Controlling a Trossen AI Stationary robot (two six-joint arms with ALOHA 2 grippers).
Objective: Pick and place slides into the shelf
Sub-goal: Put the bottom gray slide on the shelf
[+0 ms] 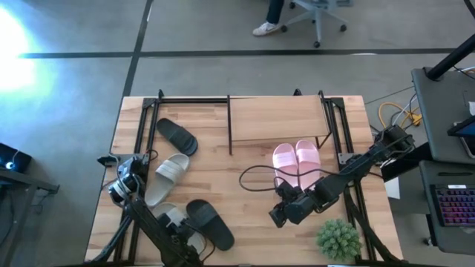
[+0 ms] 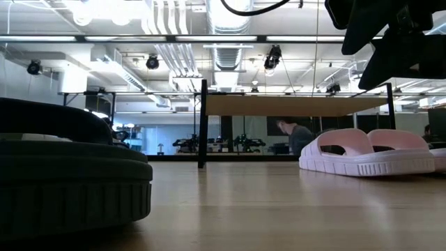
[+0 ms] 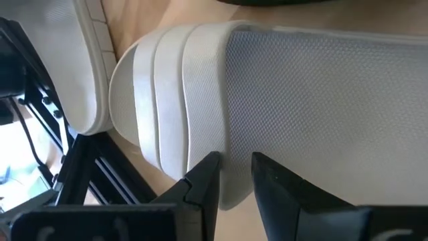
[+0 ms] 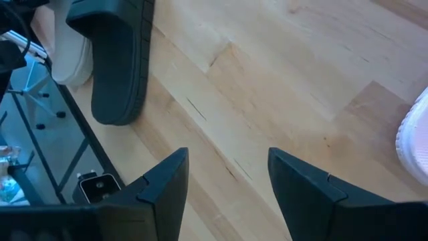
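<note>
Slides lie scattered: the left gripper (image 3: pixel 234 175), fingers narrowly parted, presses at a pale grey ribbed rubber slide (image 1: pixel 168 176) left of the low wooden shelf (image 1: pixel 276 119); it should seat deeper before closing, while the open right gripper (image 4: pixel 227 177) waits over bare table.

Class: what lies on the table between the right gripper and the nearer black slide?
Nothing: the high view shows bare tabletop between the right gripper and the black slide.
</note>
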